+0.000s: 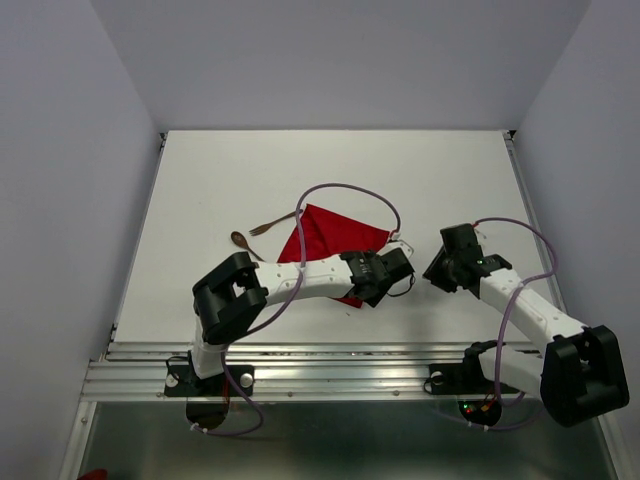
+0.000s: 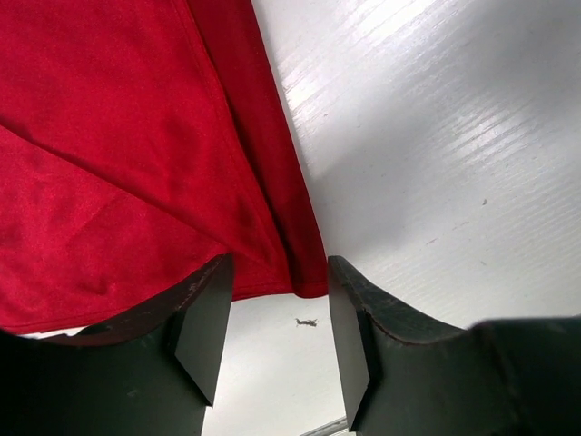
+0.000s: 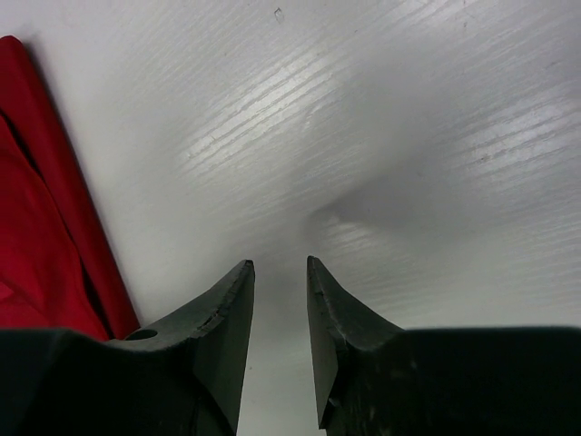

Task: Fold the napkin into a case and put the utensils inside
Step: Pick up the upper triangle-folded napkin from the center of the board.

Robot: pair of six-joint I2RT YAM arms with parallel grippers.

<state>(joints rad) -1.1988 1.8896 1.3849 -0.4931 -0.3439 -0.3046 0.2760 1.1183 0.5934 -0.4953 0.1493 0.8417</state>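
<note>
Grey walls enclose a white bench (image 1: 400, 170) on three sides. The red napkin (image 1: 325, 235) lies flat near the middle of the bench, partly folded: the left wrist view shows one layer of cloth lapping over another, with a narrow folded band along the edge.

The two utensils lie on the bench outside the napkin, on its left side. The fork (image 1: 272, 224) lies at the napkin's far left corner, with its handle end pointing at that corner; contact with the cloth cannot be determined. The spoon (image 1: 243, 243) lies just left of the napkin, nearer than the fork and apart from the cloth.

The left arm (image 1: 300, 278) reaches across the near part of the napkin. The left gripper (image 1: 385, 272) is positioned at the napkin's near right edge. Its jaws are spread and grip nothing; in the left wrist view the napkin's corner (image 2: 309, 286) sits in the gap at the fingertips (image 2: 204, 318).

The right gripper (image 1: 450, 262) is positioned to the right of the napkin, apart from it. Its jaws are parted by a narrow gap with only bare bench visible between them.
</note>
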